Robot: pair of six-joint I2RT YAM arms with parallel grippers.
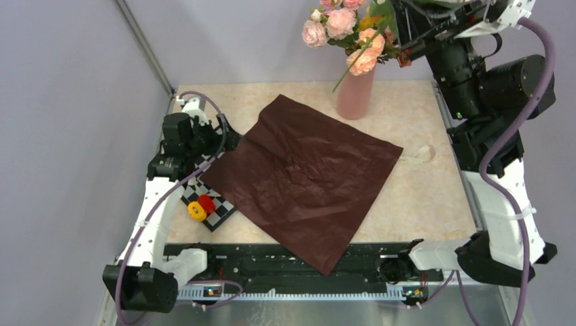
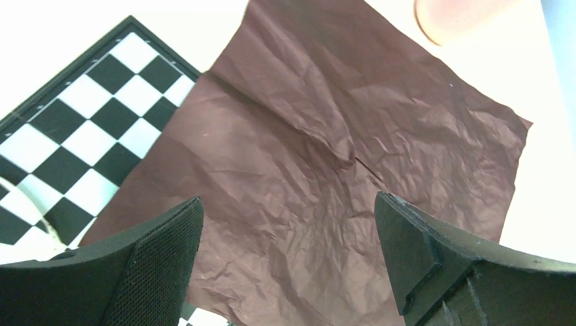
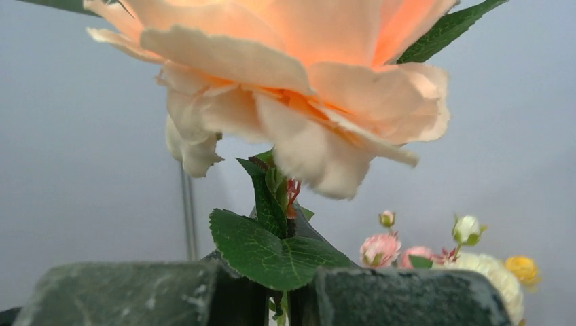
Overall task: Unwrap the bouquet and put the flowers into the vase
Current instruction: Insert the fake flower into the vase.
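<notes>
**Step in hand.** We judge the unwrapping complete and the placing under way. The wrapping paper (image 1: 306, 176) lies spread flat across the middle of the table. The cream ribbon (image 1: 422, 153) lies loose just off the paper's right corner. The flowers (image 1: 343, 27) stand bunched above the vase (image 1: 355, 95), which sits upright at the far side, right of centre.

**Grippers.** The right gripper (image 3: 282, 299) is raised at the far right beside the blooms, its fingers clamped together on a thin green stem below a large peach rose. The left gripper (image 2: 289, 224) hovers over the paper's left edge beside a chessboard (image 2: 68, 122), fingers wide apart and holding nothing.

**Next move.** One stem (image 1: 350, 68) slants down to the left of the vase neck, and its lower end appears to sit outside the mouth. We would steer that end over the narrow opening, lower it, and only then release.

**Materials.**
- Paper: dark red-brown, thin, matte, roughly square, heavily crinkled with a centre crease.
- Vase: salmon-pink, matte, slim, tapering towards the neck; it looks easy to tip.
- Flowers: soft layered petals, serrated leaves, wiry stems.
</notes>
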